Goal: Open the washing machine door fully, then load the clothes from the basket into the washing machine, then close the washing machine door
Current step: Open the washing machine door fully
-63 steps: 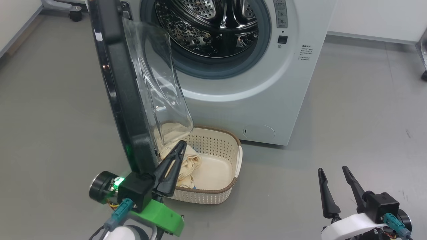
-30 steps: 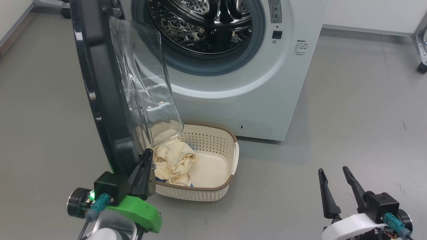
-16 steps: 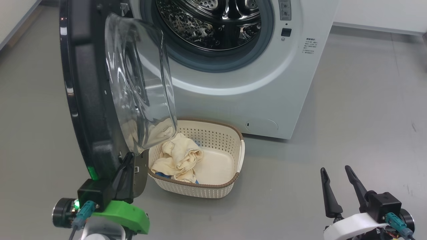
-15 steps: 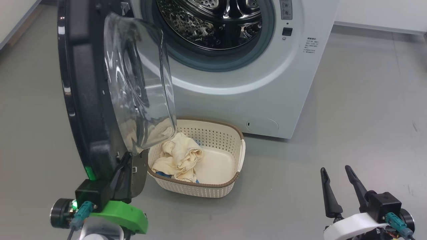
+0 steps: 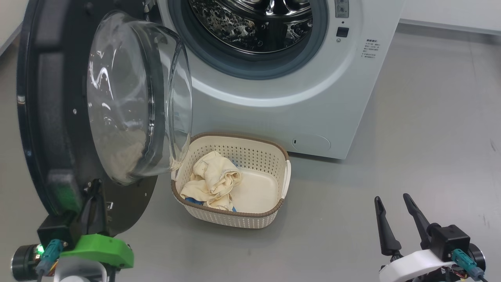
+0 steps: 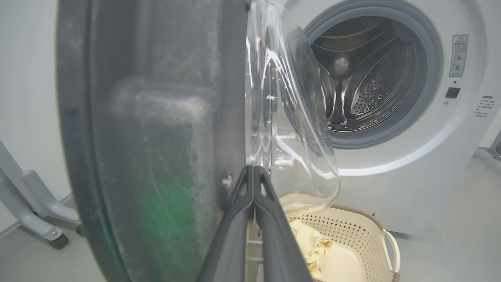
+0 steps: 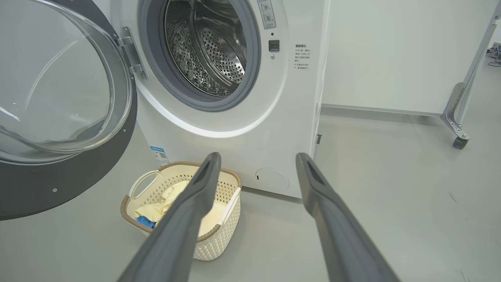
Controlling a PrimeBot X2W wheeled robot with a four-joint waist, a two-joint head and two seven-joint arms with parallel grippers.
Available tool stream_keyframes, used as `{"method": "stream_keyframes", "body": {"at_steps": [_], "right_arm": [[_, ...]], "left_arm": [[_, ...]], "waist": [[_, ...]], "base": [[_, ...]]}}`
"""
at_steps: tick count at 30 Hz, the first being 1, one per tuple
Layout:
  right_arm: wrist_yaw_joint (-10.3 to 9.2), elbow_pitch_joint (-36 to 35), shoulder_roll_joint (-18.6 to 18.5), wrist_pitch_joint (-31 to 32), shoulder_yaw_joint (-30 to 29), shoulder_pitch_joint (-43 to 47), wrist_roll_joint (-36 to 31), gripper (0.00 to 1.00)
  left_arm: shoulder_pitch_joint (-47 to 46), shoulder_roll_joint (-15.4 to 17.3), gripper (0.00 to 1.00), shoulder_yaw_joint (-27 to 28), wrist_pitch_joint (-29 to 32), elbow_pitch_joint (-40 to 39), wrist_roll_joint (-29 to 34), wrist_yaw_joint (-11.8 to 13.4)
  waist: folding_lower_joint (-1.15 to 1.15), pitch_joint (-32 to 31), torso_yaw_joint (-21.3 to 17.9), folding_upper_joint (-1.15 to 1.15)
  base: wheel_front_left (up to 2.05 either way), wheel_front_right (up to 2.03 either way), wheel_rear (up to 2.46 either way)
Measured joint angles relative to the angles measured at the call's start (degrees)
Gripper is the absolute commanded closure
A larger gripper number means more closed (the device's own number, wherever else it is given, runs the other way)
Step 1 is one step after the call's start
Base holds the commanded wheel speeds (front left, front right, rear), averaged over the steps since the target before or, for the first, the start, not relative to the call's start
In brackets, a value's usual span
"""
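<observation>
Clothes (image 5: 211, 182) lie bunched in the left half of the basket (image 5: 235, 217), just right of and beyond the left gripper (image 6: 253, 172). Its fingers are pressed together, empty, at the lower edge of the door (image 5: 43, 117); contact there is unclear. The right gripper (image 5: 391, 197), spread wide, sits well apart. The door's glass bowl (image 5: 129, 105) hides the basket's far-left corner.

Count: one washing machine (image 5: 274, 117), one washing machine door (image 5: 43, 117), one basket (image 5: 235, 219), two garments (image 5: 211, 180). Grippers, two: left gripper (image 6: 254, 168), right gripper (image 5: 391, 197), two fingers (image 7: 188, 219) each.
</observation>
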Motion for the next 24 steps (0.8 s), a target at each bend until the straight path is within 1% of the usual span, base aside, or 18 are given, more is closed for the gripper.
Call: {"method": "stream_keyframes", "body": {"at_steps": [2, 14, 24], "right_arm": [[0.26, -0.02, 0.00, 0.00, -0.05, -0.02, -0.10, 0.00], [0.45, -0.12, 0.02, 0.00, -0.70, -1.21, -0.57, 0.00], [0.81, 0.01, 0.03, 0.00, -0.83, -1.22, -0.99, 0.00]], "left_arm": [[0.00, 0.41, 1.00, 1.04, -0.37, 0.42, 0.00, 0.19], [-0.57, 1.90, 1.00, 6.04, -1.90, 5.28, -1.02, 0.51], [-2.14, 4.21, 1.00, 10.50, -3.12, 9.42, -1.77, 0.73]], "waist": [[0.00, 0.17, -0.01, 0.00], [0.00, 1.21, -0.15, 0.00], [0.00, 1.19, -0.62, 0.00]], "base": [[0.00, 0.00, 0.00], [0.00, 0.00, 0.00], [0.00, 0.00, 0.00]]}}
